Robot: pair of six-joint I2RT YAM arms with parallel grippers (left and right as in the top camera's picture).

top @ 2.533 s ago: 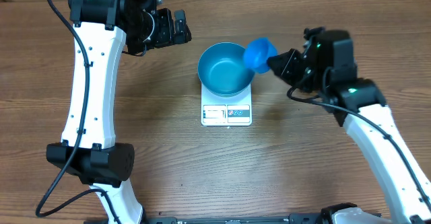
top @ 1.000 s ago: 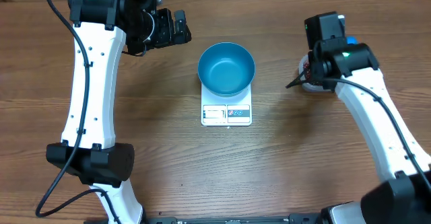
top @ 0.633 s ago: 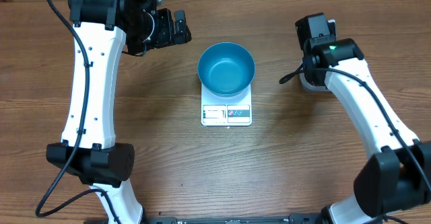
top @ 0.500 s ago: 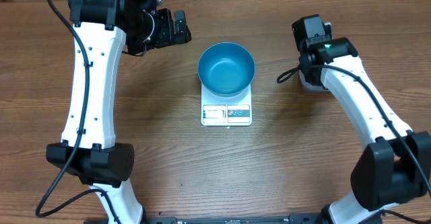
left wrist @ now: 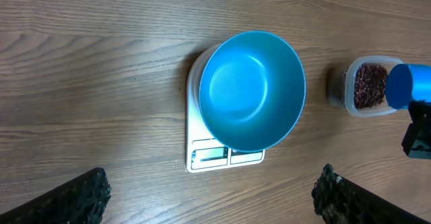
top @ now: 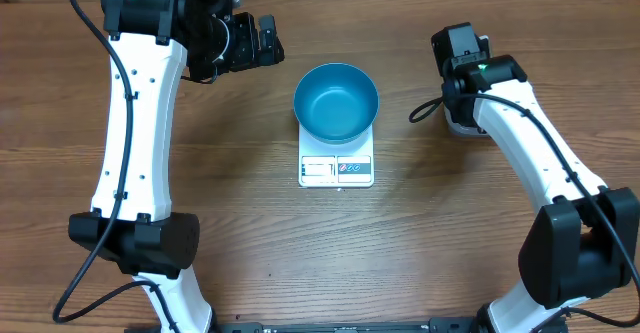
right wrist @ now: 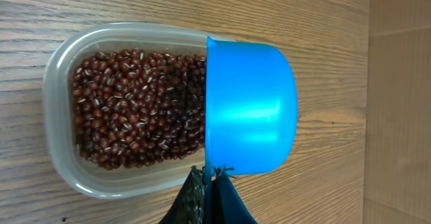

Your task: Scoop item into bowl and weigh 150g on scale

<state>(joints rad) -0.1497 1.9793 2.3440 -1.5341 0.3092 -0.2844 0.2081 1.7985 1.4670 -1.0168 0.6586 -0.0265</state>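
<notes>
Two arms work over the wooden table; the left pincer hangs spread as wide as it goes and holds nothing, with the blue bowl just off to its right; the bowl sits on the white scale, between the two pincers, and shows no beans inside. The right pincer is clamped tight on the handle of the blue scoop; directly beneath it lies the clear tub, and the scoop covers one end of that tub; the beans lie heaped in the rest of it, just past the scoop's straight edge.

Several things could go wrong from here, as I judge it. The hold on the handle looks narrow, so a hard dig may twist the scoop in the pincer. Nothing braces the tub, so the push may slide or tip it. A heaped load may shed beans on the way to the bowl off to this pincer's left; a knock on the rim may shift the bowl on the scale and spoil the reading; large scoops may overshoot the target weight.
</notes>
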